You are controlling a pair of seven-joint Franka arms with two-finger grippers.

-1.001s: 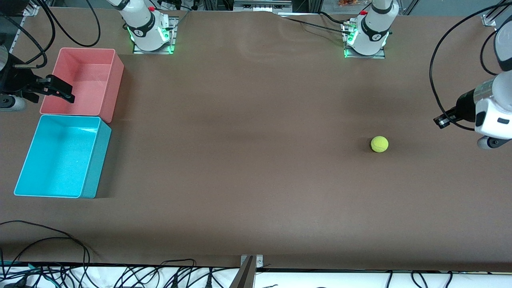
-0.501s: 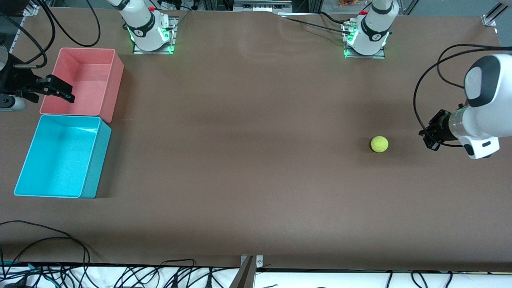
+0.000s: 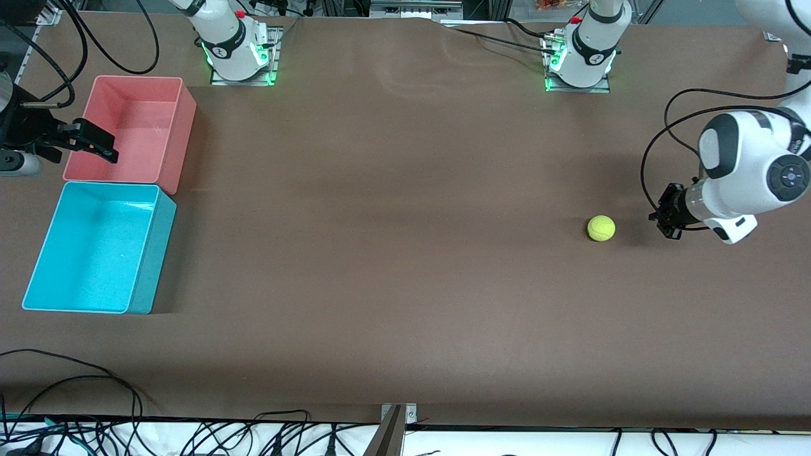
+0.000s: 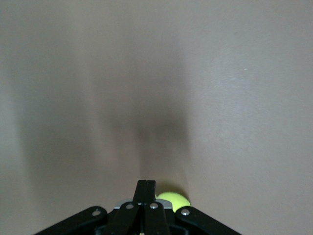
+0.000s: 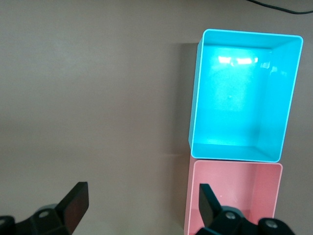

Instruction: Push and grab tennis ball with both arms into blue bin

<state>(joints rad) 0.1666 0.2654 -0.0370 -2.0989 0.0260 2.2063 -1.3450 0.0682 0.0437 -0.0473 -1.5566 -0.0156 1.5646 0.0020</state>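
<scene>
The tennis ball (image 3: 600,228) lies on the brown table toward the left arm's end. My left gripper (image 3: 657,218) is shut and empty, above the table, a short gap from the ball toward that end of the table. In the left wrist view the shut fingers (image 4: 145,188) partly hide the ball (image 4: 175,199). The blue bin (image 3: 152,253) stands at the right arm's end and is empty. My right gripper (image 3: 109,147) is open and empty, waiting over the edge of the pink bin; its wrist view looks down on the blue bin (image 5: 195,98) past the gripper (image 5: 142,203).
A pink bin (image 3: 180,133) stands against the blue bin, farther from the front camera; it also shows in the right wrist view (image 5: 190,196). Both arm bases stand along the table's back edge. Cables hang past the front edge.
My left arm has swung in from the table's end and its gripper has come closer to the ball. The ball and the right arm have not moved.
</scene>
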